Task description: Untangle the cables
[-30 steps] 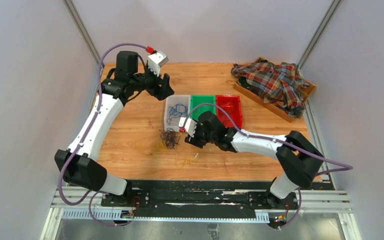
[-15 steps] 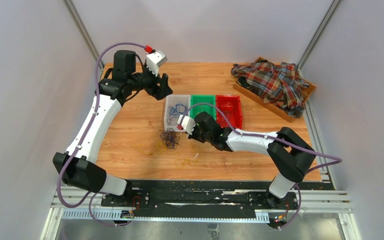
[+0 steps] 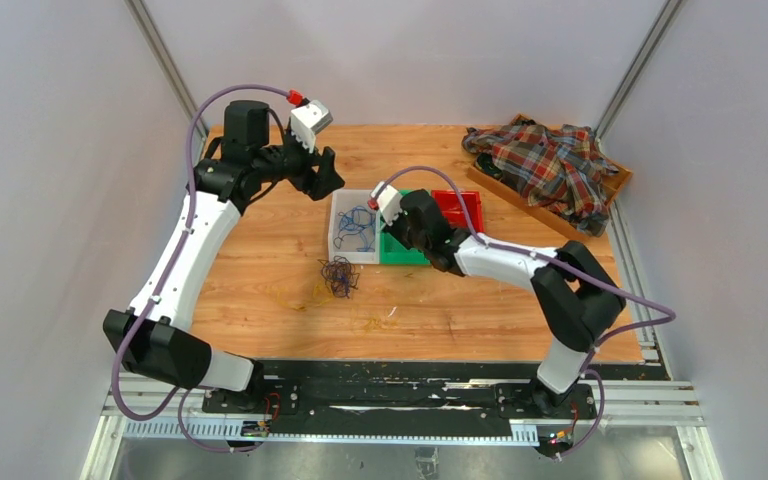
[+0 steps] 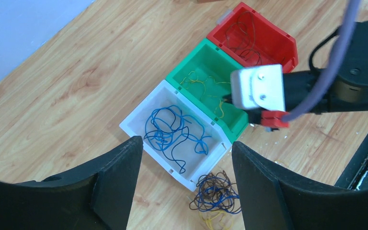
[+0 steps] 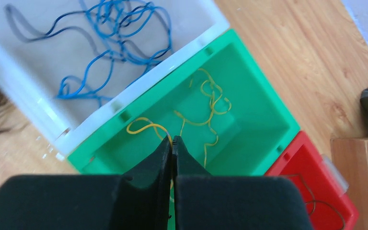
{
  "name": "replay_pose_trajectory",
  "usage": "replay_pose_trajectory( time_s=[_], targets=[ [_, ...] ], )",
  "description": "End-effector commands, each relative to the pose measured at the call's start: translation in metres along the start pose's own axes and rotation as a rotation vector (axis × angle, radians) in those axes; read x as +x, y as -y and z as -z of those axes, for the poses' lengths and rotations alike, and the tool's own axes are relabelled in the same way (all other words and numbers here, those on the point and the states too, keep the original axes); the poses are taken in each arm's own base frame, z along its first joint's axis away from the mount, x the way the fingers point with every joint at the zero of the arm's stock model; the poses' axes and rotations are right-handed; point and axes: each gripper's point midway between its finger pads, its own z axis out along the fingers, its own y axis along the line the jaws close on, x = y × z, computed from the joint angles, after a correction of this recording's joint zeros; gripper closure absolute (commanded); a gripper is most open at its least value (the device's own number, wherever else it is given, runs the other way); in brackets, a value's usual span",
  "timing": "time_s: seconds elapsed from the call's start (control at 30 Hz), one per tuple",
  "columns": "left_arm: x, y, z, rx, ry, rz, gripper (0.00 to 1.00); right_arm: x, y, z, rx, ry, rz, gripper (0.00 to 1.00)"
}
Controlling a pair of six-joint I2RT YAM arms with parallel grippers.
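While my left fingers (image 4: 115,184) hang spread wide, my right fingers (image 5: 164,160) pinch a thin yellow wire (image 5: 143,125) above a green plastic bin (image 5: 261,108).

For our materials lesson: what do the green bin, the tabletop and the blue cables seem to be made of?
Green bin: likely moulded plastic, smooth and slightly glossy; uniform colour, moulded rim tabs. Tabletop: wood or wood-look laminate; grain and plank seams show. Blue cables: probably plastic-coated wire, thin, lying in loose loops; core not visible.
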Motion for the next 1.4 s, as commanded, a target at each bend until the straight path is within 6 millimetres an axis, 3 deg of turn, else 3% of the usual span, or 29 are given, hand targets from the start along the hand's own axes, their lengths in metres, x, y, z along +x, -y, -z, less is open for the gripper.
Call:
replay_pose_trajectory(
  time_s=[0.0, 0.3, 0.33, 0.73, 0.83, 1.0, 1.03, 1.37],
  targets=[
    [-0.004, 0.003, 0.006, 0.011, 0.019, -0.014, 0.28, -0.008, 0.027, -0.024, 0.095, -0.008, -0.061, 0.99],
    [-0.002, 0.005, 0.009, 0.013, 0.011, -0.027, 0.28, 0.006, 0.052, -0.062, 0.190, -0.106, -0.068, 0.99],
    [-0.002, 0.005, 0.008, 0.013, 0.011, -0.027, 0.28, 0.015, 0.050, -0.068, 0.187, -0.127, -0.070, 0.99],
    [0.002, 0.007, 0.014, 0.009, -0.002, -0.042, 0.28, 0.037, 0.044, -0.077, 0.175, -0.165, -0.128, 0.97],
    [0.000, 0.008, 0.018, 0.002, 0.003, -0.051, 0.27, 0.027, 0.050, -0.071, 0.186, -0.147, -0.166, 0.80],
    [0.007, 0.016, 0.024, 0.023, -0.020, -0.048, 0.25, -0.002, 0.063, -0.049, 0.204, -0.093, -0.210, 0.35],
    [0.009, 0.018, 0.025, 0.034, -0.031, -0.053, 0.24, -0.005, 0.066, -0.045, 0.212, -0.079, -0.217, 0.30],
    [0.020, 0.029, 0.039, 0.045, -0.065, -0.068, 0.23, -0.040, 0.079, -0.014, 0.240, 0.037, -0.242, 0.26]
  ],
)
